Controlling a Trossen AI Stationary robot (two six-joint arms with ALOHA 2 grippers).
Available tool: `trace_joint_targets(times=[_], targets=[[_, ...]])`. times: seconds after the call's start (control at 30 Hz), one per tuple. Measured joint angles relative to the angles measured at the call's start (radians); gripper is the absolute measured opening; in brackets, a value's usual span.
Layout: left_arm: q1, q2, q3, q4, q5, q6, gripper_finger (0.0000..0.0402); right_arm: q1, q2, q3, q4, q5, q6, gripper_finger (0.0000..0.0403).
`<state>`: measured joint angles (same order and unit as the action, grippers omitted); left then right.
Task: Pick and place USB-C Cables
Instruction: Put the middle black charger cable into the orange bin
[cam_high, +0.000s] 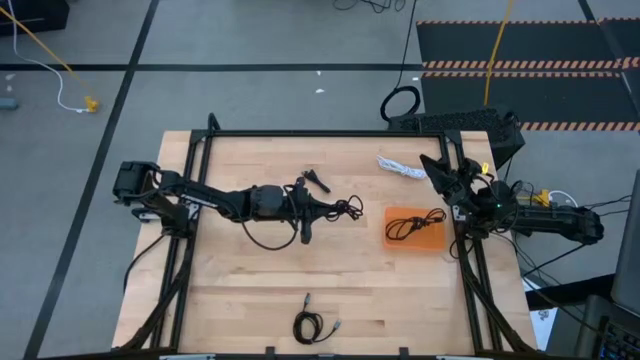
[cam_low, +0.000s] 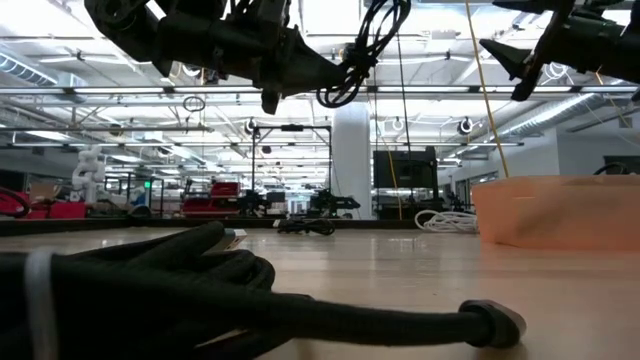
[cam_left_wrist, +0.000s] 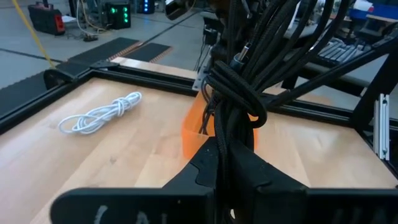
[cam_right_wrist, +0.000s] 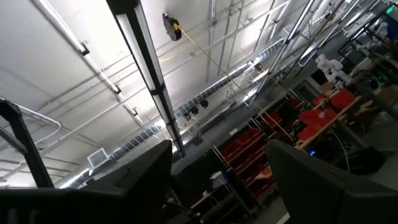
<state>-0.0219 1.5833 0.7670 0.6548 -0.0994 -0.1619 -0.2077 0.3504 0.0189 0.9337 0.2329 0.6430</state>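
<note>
The left gripper (cam_high: 318, 207) clamps a black cable (cam_high: 345, 208) aloft; carry it squarely above the orange tray (cam_high: 415, 238) before releasing. The right gripper (cam_high: 440, 170) waits open.

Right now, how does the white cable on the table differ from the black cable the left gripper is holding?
The white cable lies on the table near its far edge, untouched; the black cable hangs lifted in the left gripper. One is white, the other black. Both are small, loosely coiled bundles outside the orange tray.
</note>
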Motion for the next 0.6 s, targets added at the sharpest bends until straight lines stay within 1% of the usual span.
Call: trace_joint_targets(times=[0.17,0.37,0.47,0.6], targets=[[0.000,0.000,0.000,-0.001,0.000,0.002,0.0010,0.000,0.000,0.000,-0.003,0.001,-0.004,0.0256],[0.000,0.000,0.000,-0.001,0.000,0.001,0.0017,0.000,0.000,0.000,0.018,0.000,0.001,0.0256],[0.000,0.000,0.000,-0.002,0.000,-0.006,0.0018,0.000,0.000,0.000,0.030,0.001,0.044,0.0256],[0.000,0.000,0.000,-0.003,0.000,-0.008,0.0009,0.000,0.000,0.000,0.026,0.002,0.099,0.0256]])
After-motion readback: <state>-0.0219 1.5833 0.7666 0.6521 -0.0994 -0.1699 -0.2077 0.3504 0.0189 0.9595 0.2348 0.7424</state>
